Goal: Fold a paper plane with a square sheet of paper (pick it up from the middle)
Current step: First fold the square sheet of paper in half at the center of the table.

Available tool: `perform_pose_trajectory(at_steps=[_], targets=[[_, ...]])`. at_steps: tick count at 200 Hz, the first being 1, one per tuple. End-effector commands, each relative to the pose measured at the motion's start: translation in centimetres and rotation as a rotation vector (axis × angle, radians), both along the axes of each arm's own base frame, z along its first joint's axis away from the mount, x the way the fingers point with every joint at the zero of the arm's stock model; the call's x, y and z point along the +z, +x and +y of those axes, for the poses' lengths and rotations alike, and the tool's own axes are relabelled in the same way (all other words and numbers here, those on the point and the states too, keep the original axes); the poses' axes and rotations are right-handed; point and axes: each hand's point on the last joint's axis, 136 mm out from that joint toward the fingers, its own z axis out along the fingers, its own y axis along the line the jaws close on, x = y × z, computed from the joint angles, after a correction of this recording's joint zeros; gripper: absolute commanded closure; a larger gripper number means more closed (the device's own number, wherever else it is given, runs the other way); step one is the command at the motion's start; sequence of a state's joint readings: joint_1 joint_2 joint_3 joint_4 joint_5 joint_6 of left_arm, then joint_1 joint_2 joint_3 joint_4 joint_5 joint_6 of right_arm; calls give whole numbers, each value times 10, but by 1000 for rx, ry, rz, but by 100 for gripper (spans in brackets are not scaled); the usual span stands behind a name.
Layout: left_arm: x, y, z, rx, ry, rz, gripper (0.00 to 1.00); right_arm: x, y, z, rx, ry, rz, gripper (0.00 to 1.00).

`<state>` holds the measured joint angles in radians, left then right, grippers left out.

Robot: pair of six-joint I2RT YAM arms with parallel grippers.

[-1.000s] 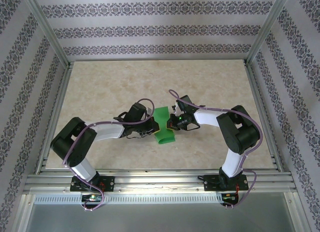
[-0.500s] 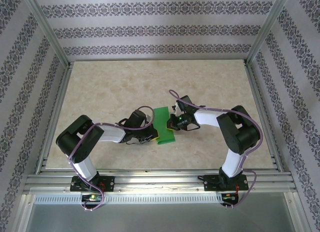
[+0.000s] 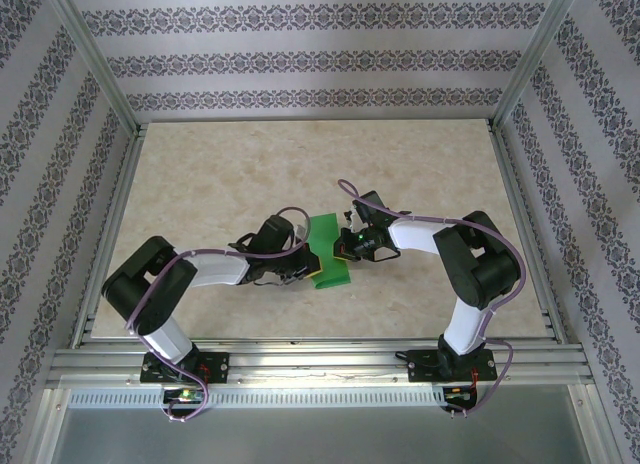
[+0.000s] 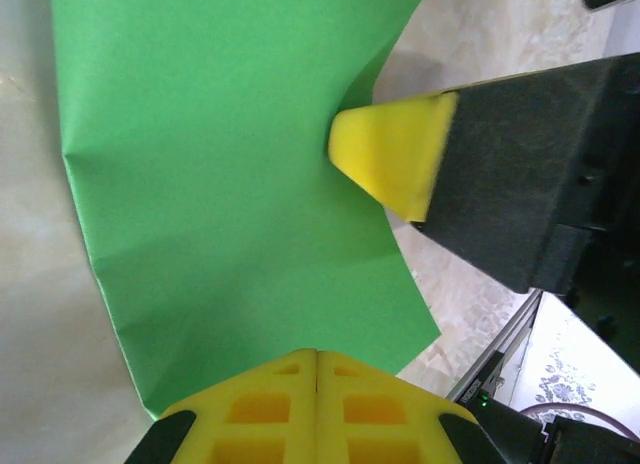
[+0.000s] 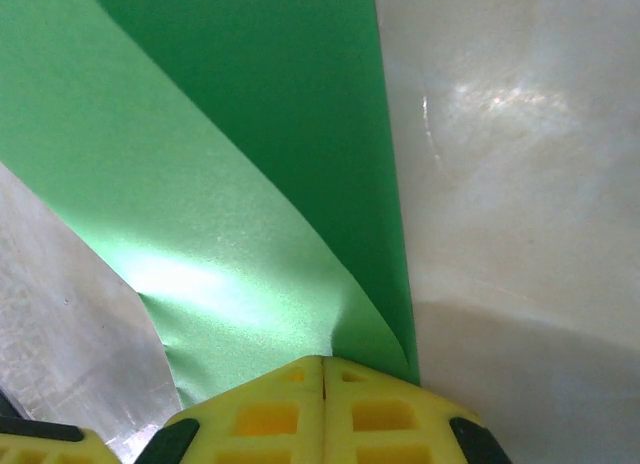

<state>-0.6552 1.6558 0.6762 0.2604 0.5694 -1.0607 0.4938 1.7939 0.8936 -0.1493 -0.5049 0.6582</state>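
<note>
Green sheet (image 3: 328, 252) at the middle of the table (image 3: 200, 184), bowed, long axis running far-to-near between the arms. Left fingers (image 4: 300, 384) shut, sliding over the sheet near its left edge. Right fingers (image 5: 310, 384) pinched shut on the opposite edge. Neither arm nearer. Judged: the next fold brings those edges together across the axis.

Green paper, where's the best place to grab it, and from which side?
Probably by a side edge, coming in low from the side. The green paper is thin and bowed up off the table, so its raised edges give something to pinch. The right pincer is shut on an edge this way; the left pincer is shut and only presses on the sheet.
</note>
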Motion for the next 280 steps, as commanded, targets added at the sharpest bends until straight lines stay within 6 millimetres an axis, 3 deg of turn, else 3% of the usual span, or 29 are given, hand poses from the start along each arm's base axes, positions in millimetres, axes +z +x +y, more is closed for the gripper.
perform_pose_trajectory(at_steps=[1,35,59,125,154,177,224,280], targets=[[-20,-11,0,-9,20,54,100,-42,-33,-39,-48,-199,137,100],[-48,-27,14,7,65,110,100,-43,-34,-39,-46,-200,138,100],[-54,-36,22,10,79,123,100,-43,-33,-40,-49,-202,139,100],[-3,-21,3,-35,15,8,100,-42,-33,-39,-48,-201,138,100],[6,-15,-8,-41,-31,-11,100,-42,-33,-39,-47,-202,139,100],[-6,-19,-11,-50,-29,18,100,-41,-33,-39,-47,-201,139,100],[-47,-40,8,-31,63,98,100,-42,-34,-40,-48,-204,142,100],[-50,-60,21,-90,138,105,100,-43,-33,-41,-49,-210,139,100]])
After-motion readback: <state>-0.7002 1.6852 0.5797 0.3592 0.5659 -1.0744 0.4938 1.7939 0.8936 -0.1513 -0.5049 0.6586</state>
